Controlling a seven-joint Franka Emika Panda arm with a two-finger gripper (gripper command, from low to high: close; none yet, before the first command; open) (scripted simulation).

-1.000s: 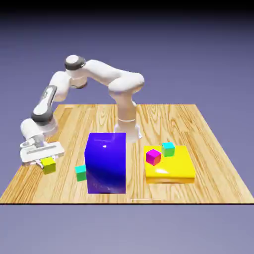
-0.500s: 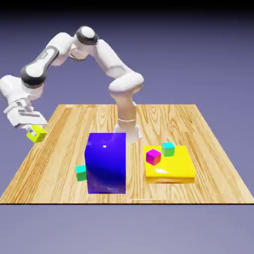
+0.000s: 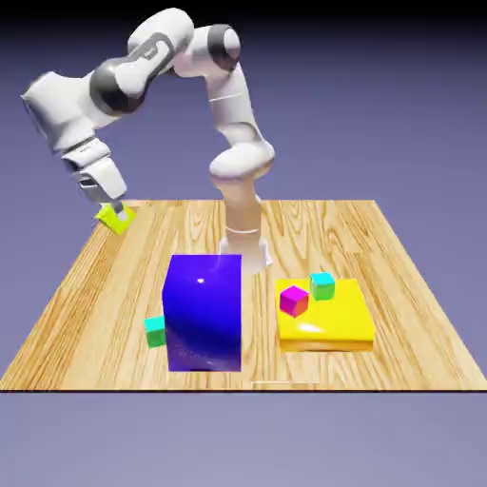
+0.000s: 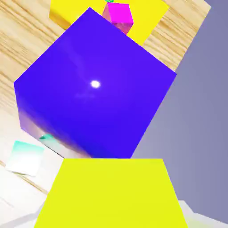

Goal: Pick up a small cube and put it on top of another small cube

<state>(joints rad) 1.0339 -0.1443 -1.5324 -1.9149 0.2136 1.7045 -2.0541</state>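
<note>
The small yellow-green cube (image 3: pixel 115 220) hangs high over the table's near part at the exterior view's left, with my gripper (image 3: pixel 114 215) shut on it. In the hand view this cube (image 4: pixel 111 193) fills the bottom and hides the fingertips. The other small cube, magenta (image 3: pixel 294 301), rests on the yellow slab (image 3: pixel 328 323) at the exterior view's right; the hand view shows the magenta cube (image 4: pixel 119 14) at the top, past the big blue block (image 4: pixel 93 89).
A big blue block (image 3: pixel 203 312) stands mid-table between my gripper and the slab. One teal cube (image 3: pixel 155 331) lies at its left foot, also visible in the hand view (image 4: pixel 26 156). Another teal cube (image 3: pixel 322 285) sits on the slab behind the magenta one.
The arm has lifted the yellow-green cube from table level at the left edge, up and toward the blue block. Nothing else moved.
</note>
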